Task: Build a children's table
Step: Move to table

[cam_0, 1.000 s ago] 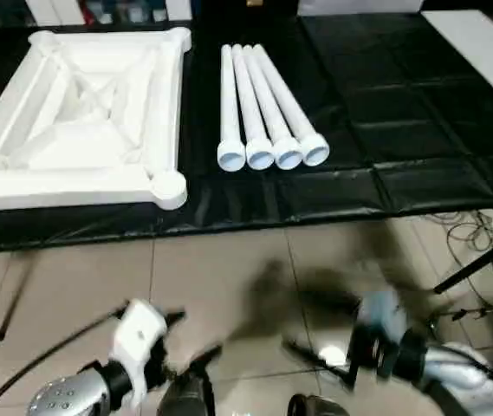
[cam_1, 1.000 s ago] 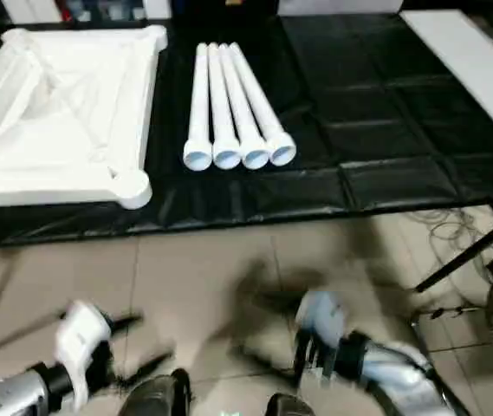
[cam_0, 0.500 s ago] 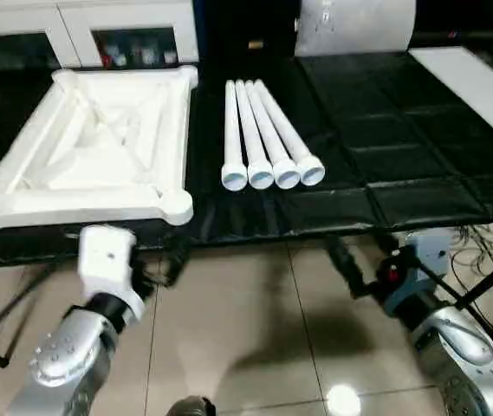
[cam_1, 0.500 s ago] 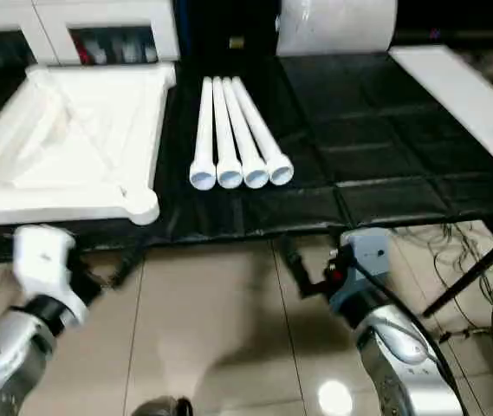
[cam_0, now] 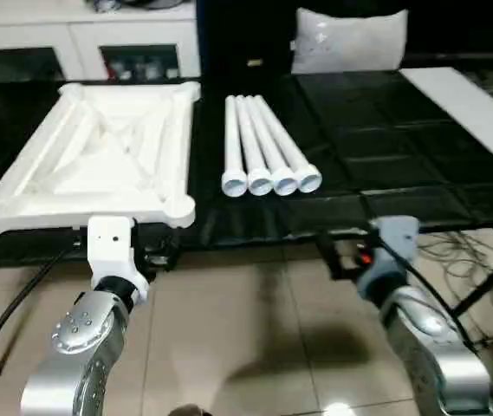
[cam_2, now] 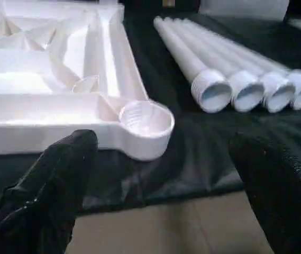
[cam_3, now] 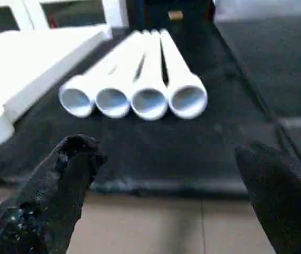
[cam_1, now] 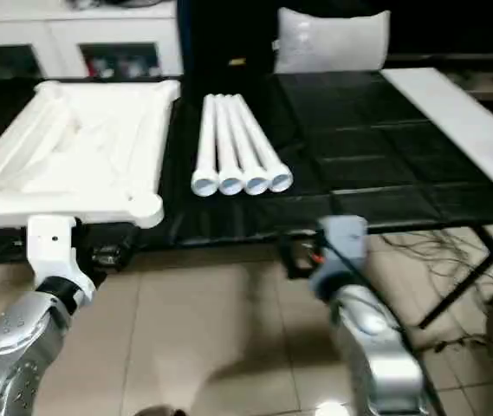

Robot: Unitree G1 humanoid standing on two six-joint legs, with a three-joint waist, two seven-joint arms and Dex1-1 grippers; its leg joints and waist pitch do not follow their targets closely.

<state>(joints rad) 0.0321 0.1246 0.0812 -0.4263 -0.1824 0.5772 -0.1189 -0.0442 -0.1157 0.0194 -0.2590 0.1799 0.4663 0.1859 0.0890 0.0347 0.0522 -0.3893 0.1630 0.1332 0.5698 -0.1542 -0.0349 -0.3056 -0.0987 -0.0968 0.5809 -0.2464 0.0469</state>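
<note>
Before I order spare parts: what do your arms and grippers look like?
Both forearms are rounded silver metal shells; the left forearm has a cluster of small holes. Each wrist carries a boxy block, white on the left and pale grey-blue on the right, and a black cable runs to the left one. A small red spot shows by the right gripper. The left gripper and the right have two black fingers with a rough, matte surface.

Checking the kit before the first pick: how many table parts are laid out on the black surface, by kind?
Table top, underside up: 1
Legs, lying side by side: 4
Total: 5 parts
</note>
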